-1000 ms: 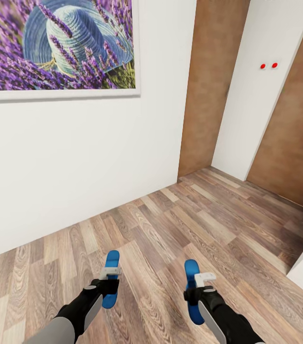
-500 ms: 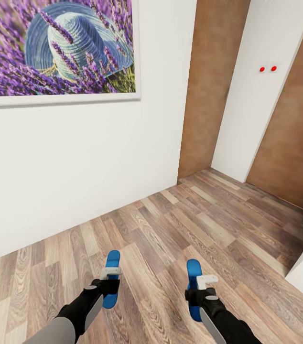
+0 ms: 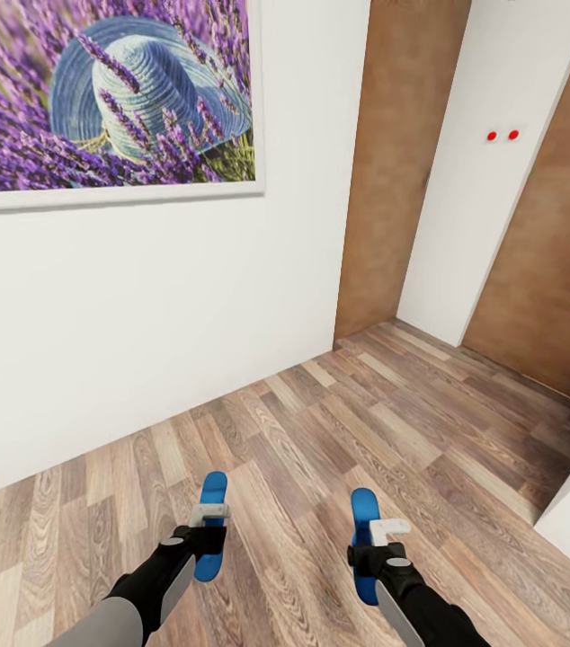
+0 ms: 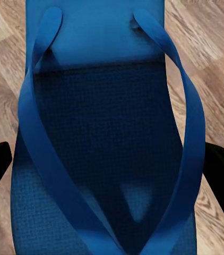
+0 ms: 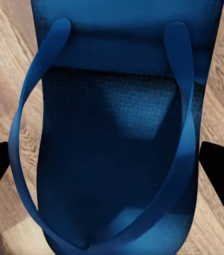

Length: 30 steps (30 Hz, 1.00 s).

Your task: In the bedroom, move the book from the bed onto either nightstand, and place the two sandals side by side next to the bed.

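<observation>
Slightly downward is how the whole head view has been drifting over the last second, so my camera is moving, not the room. My left end effector (image 3: 205, 537) is gripping one blue sandal (image 3: 209, 523), and my right end effector (image 3: 373, 550) is gripping the other sandal (image 3: 364, 539). Beyond them are wood floor (image 3: 339, 422), a lavender picture (image 3: 110, 94) and brown doors (image 3: 393, 162). Both sandals are being carried; placing them and moving the book are, I judge, still ahead.

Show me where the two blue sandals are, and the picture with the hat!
left sandal (image 3: 210, 523), head view, on the blue sole held in the left gripper.
right sandal (image 3: 363, 544), head view, on the blue sole held in the right gripper.
lavender picture (image 3: 110, 94), head view, on the blue hat.
</observation>
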Available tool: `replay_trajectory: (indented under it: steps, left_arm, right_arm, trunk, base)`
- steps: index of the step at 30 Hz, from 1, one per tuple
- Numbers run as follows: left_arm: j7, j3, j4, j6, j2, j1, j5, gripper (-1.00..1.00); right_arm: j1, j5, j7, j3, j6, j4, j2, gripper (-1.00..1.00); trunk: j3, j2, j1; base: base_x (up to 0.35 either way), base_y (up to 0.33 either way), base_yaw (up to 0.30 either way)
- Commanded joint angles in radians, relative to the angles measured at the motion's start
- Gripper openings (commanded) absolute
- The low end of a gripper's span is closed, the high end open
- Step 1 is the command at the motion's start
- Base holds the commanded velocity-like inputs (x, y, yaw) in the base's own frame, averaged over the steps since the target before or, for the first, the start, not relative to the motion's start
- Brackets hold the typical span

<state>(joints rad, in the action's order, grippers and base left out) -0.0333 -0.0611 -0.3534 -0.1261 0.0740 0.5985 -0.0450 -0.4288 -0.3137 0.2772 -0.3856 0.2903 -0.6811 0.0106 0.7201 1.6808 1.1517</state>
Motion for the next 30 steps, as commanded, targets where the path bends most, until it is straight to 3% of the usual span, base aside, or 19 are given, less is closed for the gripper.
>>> replay_trajectory:
  steps: [1, 25, 30]
  left_arm:
    - [-0.003, -0.006, -0.002, -0.006, -0.001, 0.0, -0.005, -1.0]
    - [0.0, -0.006, 0.026, -0.008, -0.003, -0.003, -0.003, -1.0]
    - [0.003, -0.006, 0.037, -0.006, -0.004, -0.01, -0.005, -1.0]
  right_arm:
    - [-0.001, -0.008, 0.009, -0.006, 0.004, -0.002, 0.0, -1.0]
    - [-0.001, -0.006, 0.004, -0.014, -0.009, 0.009, -0.003, -1.0]
    - [-0.001, -0.005, 0.004, -0.015, -0.01, 0.009, -0.002, -1.0]
  trunk:
    - [-0.002, -0.007, -0.004]
    - [-0.084, -0.175, -0.096]
    - [-0.092, -0.175, -0.096]
  base:
    - [0.0, 0.0, 0.0]
    - [0.0, 0.0, 0.0]
    - [0.0, 0.0, 0.0]
